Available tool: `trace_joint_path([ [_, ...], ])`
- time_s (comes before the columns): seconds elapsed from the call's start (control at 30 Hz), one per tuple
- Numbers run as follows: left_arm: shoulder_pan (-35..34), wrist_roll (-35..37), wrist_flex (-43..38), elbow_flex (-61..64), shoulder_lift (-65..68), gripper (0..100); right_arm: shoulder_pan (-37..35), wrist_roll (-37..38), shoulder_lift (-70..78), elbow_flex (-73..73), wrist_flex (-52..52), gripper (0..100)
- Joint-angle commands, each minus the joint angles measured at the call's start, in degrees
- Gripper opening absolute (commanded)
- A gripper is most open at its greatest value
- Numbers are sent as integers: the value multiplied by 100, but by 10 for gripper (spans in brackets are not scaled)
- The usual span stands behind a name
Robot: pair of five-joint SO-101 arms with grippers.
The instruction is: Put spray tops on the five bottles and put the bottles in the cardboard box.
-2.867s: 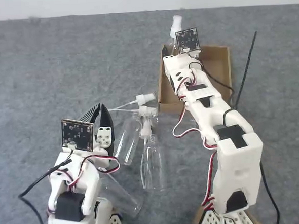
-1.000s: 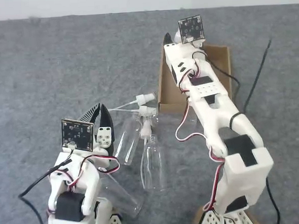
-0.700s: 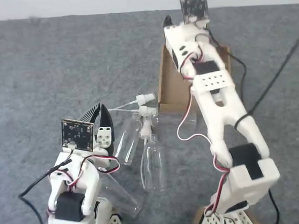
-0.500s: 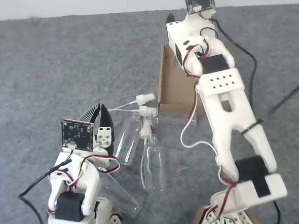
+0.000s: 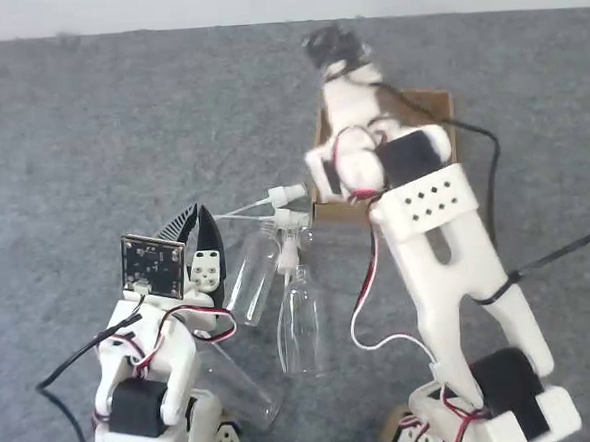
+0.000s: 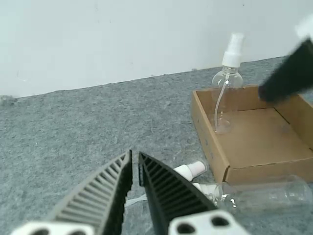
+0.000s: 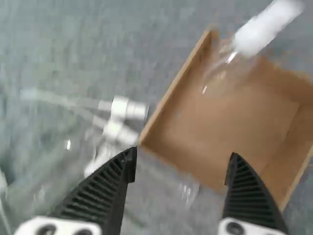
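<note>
A clear bottle with a white spray top (image 6: 226,78) (image 7: 244,41) stands upright in the far corner of the cardboard box (image 5: 434,112) (image 6: 230,169) (image 7: 171,105). My right gripper (image 5: 326,47) (image 7: 183,154) hangs open and empty above the box. Three clear bottles (image 5: 301,321) lie on the grey mat to the right of my left arm, one more (image 6: 266,196) against the box's near wall. Loose white spray tops (image 5: 285,195) (image 6: 191,169) (image 7: 122,107) lie beside the box's corner. My left gripper (image 5: 196,215) (image 6: 135,155) is shut and empty, held above the mat short of the spray tops.
The grey mat (image 5: 89,133) is bare to the left of the box and the bottles. A white wall runs along its far edge. A black cable trails from the right arm over the box's right side.
My right gripper has let go of the spray-topped bottle, which now stands in the box, and the right arm has lifted and turned its wrist over. The left arm has kept still.
</note>
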Motion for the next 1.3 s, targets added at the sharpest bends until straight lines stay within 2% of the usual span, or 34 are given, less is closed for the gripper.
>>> trace_joint_path([
  [0.0, -26, -18, -141, -31, -35, 12, -426, 862, -251, 88, 224, 292],
  [0.17, -26, -18, -141, -31, -44, 12, -778, 1987, -180, 1433, -505, 333],
  [0.43, -26, -26, -141, -31, -53, 12, -796, 2769, -154, 2646, -1508, 333],
  [0.83, -26, -26, -141, -31, -53, 12, -769, 2769, 1086, 2163, -1736, 332],
  [1.03, -26, -26, -141, -31, -53, 12, -778, 2752, 1244, 2171, -1745, 262],
  [1.27, -26, -26, -141, -31, -53, 12, -804, 2347, 1182, 2303, -1684, 259],
])
